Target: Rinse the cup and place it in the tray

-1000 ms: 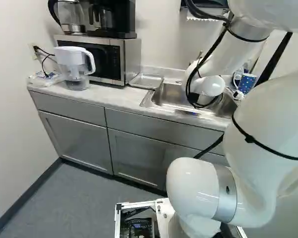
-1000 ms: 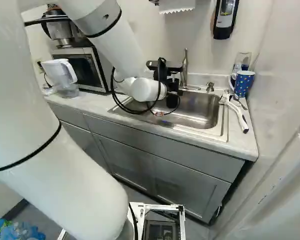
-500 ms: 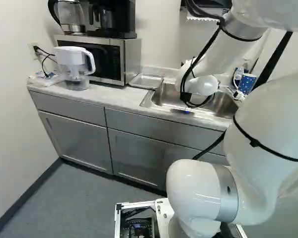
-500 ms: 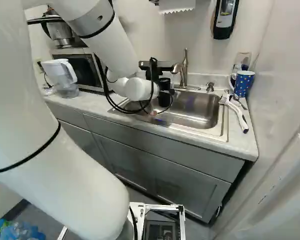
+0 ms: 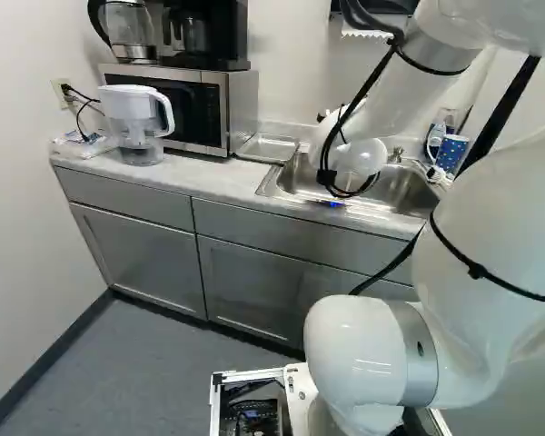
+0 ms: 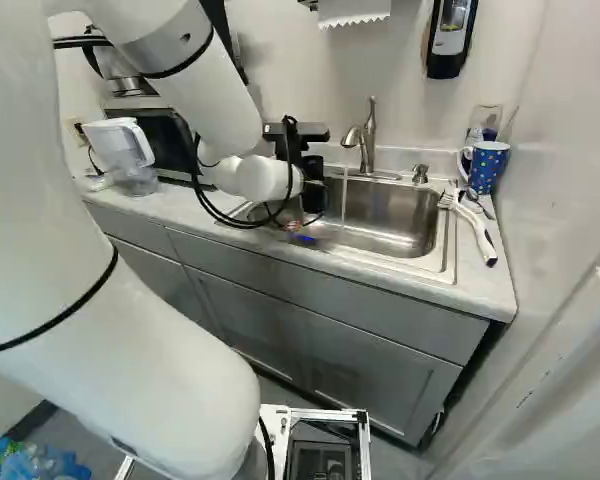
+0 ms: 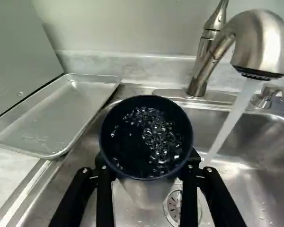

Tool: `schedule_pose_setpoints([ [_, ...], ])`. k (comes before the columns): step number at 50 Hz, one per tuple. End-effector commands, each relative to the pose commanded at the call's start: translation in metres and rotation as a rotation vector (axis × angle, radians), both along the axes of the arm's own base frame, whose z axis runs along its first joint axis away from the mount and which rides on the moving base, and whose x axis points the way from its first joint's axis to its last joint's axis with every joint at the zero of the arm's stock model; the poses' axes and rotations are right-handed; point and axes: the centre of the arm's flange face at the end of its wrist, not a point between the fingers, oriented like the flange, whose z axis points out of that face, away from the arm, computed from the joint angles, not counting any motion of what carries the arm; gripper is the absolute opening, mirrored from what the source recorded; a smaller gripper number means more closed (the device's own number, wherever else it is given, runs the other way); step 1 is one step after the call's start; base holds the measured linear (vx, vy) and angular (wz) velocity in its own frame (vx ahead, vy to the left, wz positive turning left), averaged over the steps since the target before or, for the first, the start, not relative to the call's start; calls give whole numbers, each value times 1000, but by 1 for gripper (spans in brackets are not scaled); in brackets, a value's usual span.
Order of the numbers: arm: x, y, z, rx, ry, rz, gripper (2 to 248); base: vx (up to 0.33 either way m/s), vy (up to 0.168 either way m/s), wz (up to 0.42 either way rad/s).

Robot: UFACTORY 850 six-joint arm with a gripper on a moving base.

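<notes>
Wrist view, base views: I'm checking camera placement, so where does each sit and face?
Left base view: behind and left of the arm, facing ahead and down at the counter; arm right of middle.
Right base view: behind and right, facing down at the sink; arm left of middle.
Wrist view: on the wrist, along the tool to the cup; fingers show.
All share the sink.

counter | tray | sink set in | microwave | pitcher | mug | brush
</notes>
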Motion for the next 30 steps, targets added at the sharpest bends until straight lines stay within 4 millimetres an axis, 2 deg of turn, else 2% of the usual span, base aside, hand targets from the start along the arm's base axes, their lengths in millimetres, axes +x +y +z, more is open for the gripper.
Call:
schedule_pose_setpoints([
  [30,-2,5,29,-10,-53,12,125,0,0,0],
])
